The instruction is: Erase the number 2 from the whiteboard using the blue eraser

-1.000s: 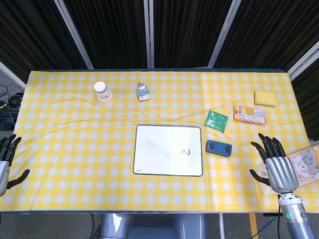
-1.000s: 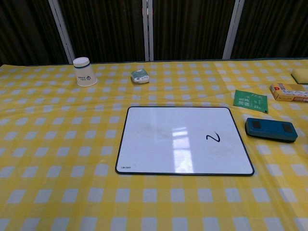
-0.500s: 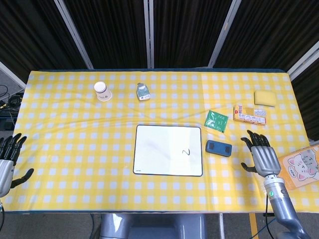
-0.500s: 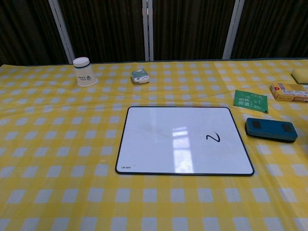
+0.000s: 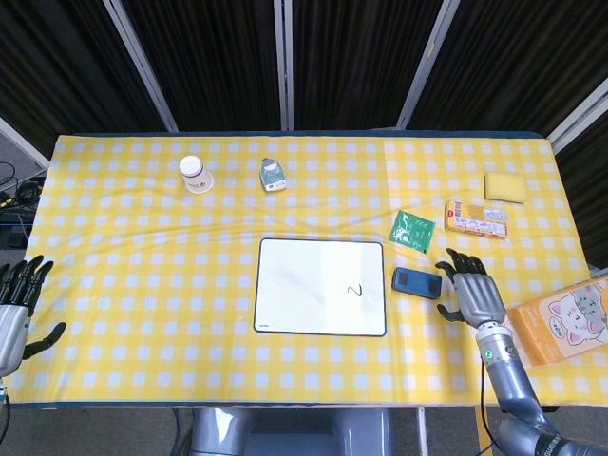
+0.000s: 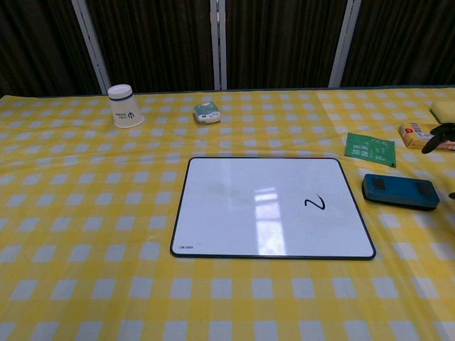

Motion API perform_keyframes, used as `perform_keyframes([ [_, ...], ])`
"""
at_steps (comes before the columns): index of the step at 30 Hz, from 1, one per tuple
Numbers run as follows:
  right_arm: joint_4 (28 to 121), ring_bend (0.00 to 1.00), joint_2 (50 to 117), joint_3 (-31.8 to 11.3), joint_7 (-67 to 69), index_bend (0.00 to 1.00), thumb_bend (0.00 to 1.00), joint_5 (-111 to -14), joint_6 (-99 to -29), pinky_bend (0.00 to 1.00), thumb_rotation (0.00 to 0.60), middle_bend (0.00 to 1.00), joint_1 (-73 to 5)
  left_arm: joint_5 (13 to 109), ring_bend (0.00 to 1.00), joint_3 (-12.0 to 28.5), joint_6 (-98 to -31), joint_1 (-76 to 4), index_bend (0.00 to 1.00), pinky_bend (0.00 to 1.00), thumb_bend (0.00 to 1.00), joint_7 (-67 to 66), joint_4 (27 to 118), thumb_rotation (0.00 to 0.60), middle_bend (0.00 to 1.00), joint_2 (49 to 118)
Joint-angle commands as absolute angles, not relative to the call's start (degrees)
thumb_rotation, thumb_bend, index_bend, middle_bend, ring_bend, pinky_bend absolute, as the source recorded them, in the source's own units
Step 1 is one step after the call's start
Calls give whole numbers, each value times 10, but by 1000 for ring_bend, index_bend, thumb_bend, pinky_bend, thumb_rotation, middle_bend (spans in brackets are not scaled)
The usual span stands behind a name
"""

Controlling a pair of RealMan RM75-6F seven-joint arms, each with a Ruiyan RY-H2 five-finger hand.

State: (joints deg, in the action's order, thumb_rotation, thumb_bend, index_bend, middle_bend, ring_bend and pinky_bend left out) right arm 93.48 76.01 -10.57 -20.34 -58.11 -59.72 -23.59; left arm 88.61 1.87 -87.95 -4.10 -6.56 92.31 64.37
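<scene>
The blue eraser (image 5: 417,282) is lying flat on the yellow checked tablecloth (image 5: 142,266), just beside the right edge of the whiteboard (image 5: 320,299), unmoved since the earlier frames. The whiteboard is sitting near the table's front middle, and the handwritten number 2 (image 5: 355,291) is still showing intact on its right half.

The right hand (image 5: 470,290) is standing just to the right of the eraser with its fingers spread and holding nothing; it is not touching the eraser. Compared with one second ago, it is now much closer in, having travelled leftward and away from the front table edge. In the chest view its dark fingertips (image 6: 439,136) are now entering at the right border, where earlier that view showed no hand at all.

The left hand (image 5: 17,309) is hanging off the left front corner of the table, fingers apart and empty, in nearly the same place as before.

Surrounding items are keeping their positions: a green packet (image 5: 413,230) behind the eraser, a yellow-and-white box (image 5: 477,218), a yellow sponge (image 5: 504,186), an upturned paper cup (image 5: 196,174), a small wrapped item (image 5: 273,176), and a cat-printed box (image 5: 565,321) at the right edge.
</scene>
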Motion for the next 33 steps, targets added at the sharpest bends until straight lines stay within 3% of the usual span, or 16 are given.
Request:
perform_keyframes([
  [1,934,0,774,-112,-214,228,167,-562,-594,17,600,21,-249,887,0,19,-880,-41,0,0,250,-65,923,600,0,644],
  [12,915,0,810,-120,-261,294,167,-492,-592,12,600,37,-286,877,0,19,-870,-43,0,0,250,-60,914,600,0,647],
  [25,904,0,857,-125,-283,237,168,-452,-614,0,600,14,-312,883,0,17,-868,-46,0,0,250,-58,914,600,0,647],
  [33,912,0,875,-145,-335,238,199,-346,-635,0,600,0,-336,878,0,19,-858,-52,4,0,249,-52,908,600,0,650],
])
